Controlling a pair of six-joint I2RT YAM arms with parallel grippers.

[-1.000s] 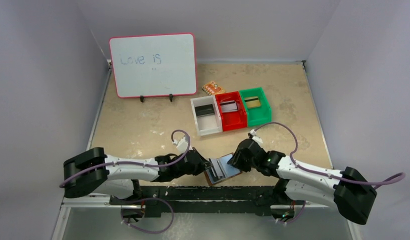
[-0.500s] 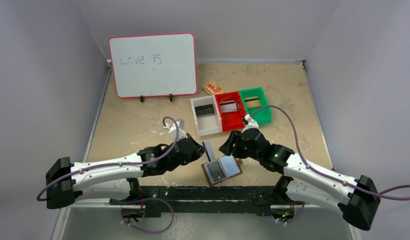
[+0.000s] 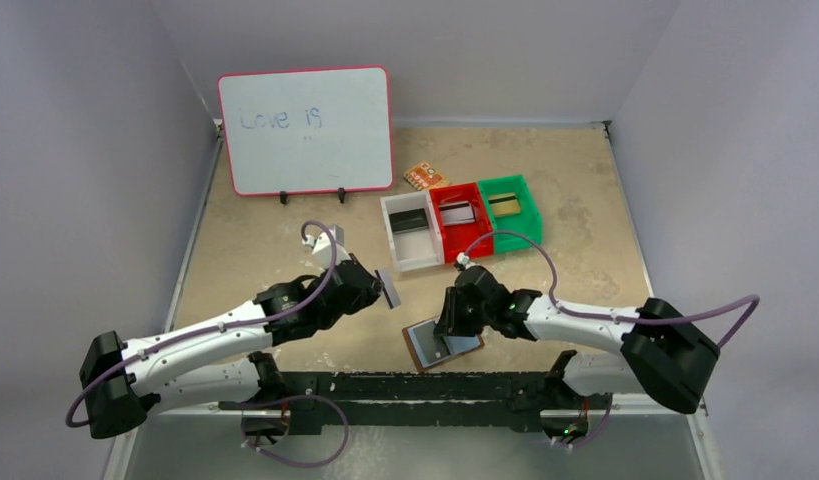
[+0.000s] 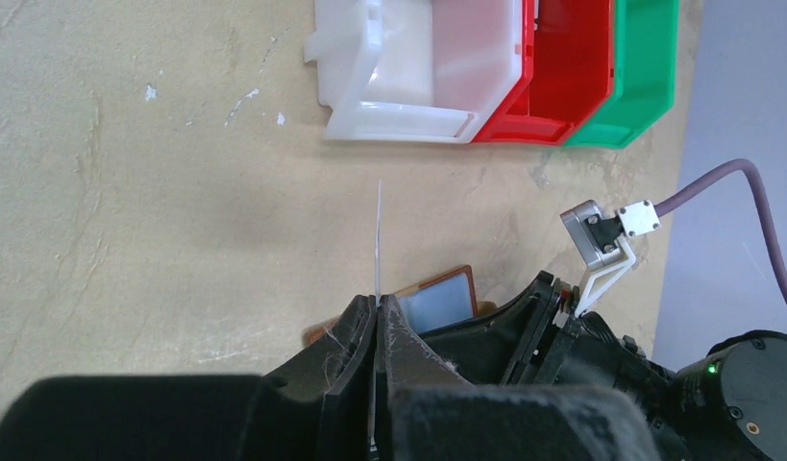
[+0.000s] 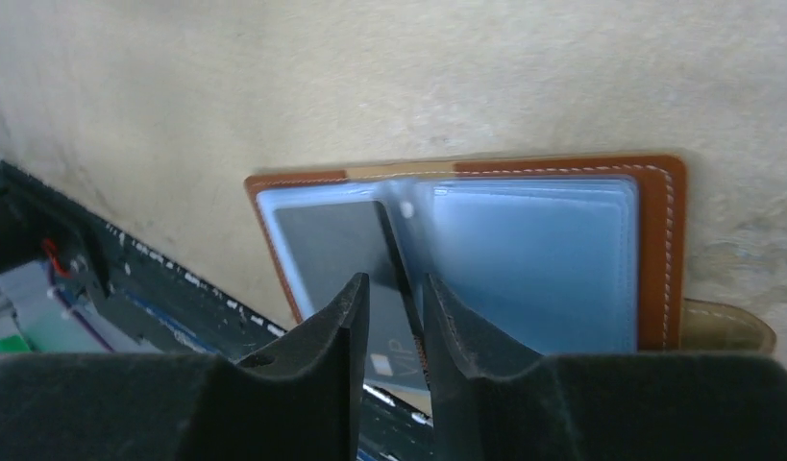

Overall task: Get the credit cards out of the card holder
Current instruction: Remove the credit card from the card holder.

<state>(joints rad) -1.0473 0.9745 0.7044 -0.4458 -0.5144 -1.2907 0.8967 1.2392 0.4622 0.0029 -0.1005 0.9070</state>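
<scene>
The card holder (image 3: 455, 346) lies open near the table's front edge, a brown wallet with pale blue pockets (image 5: 533, 259). A dark credit card (image 5: 327, 245) sits in its left pocket. My right gripper (image 3: 449, 322) hovers right over it, jaws a narrow gap apart (image 5: 397, 288) above the pockets' middle fold, holding nothing. My left gripper (image 3: 378, 285) is up and left of the holder, shut on a thin grey credit card (image 3: 390, 291), which is edge-on in the left wrist view (image 4: 379, 240). The holder (image 4: 437, 300) shows behind the left fingertips (image 4: 379, 300).
White (image 3: 410, 252), red (image 3: 465, 240) and green (image 3: 515, 228) bins stand in a row behind, each with a card inside. An orange patterned packet (image 3: 425, 177) lies beyond them. A whiteboard (image 3: 306, 130) stands at the back left. The black rail runs along the front edge (image 3: 425, 385).
My left gripper has drawn the grey card out of the holder and carried it up and left. My right gripper rose, then came back down onto the holder with its jaws narrower.
</scene>
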